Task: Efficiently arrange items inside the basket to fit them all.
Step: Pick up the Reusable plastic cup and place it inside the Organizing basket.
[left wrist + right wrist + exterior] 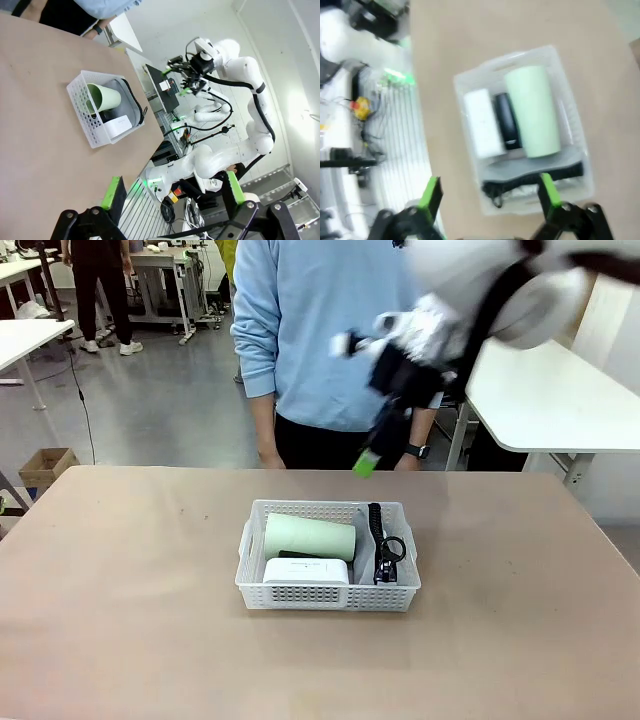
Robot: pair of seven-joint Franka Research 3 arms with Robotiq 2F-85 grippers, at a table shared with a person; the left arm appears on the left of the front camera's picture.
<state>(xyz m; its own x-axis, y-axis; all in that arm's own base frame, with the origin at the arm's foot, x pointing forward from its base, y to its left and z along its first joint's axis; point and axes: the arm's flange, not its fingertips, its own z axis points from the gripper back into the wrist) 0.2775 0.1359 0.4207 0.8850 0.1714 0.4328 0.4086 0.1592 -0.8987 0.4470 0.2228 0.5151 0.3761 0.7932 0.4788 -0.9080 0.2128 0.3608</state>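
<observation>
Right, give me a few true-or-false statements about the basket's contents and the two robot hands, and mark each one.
1. The pale green cup lies on its side inside the white perforated plastic basket. True.
2. The small white rectangular box sits on the table outside the basket. False: it is in the basket.
3. The right hand hangs above the basket, holding nothing. True.
4. The left hand is shut on the black stapler. False: it is open, and the stapler lies in the basket.

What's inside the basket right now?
The basket holds a pale green cup on its side, a white box, a black stapler between them, and a grey pouch with its black strap along one end. Whatever lies beneath them is covered.
</observation>
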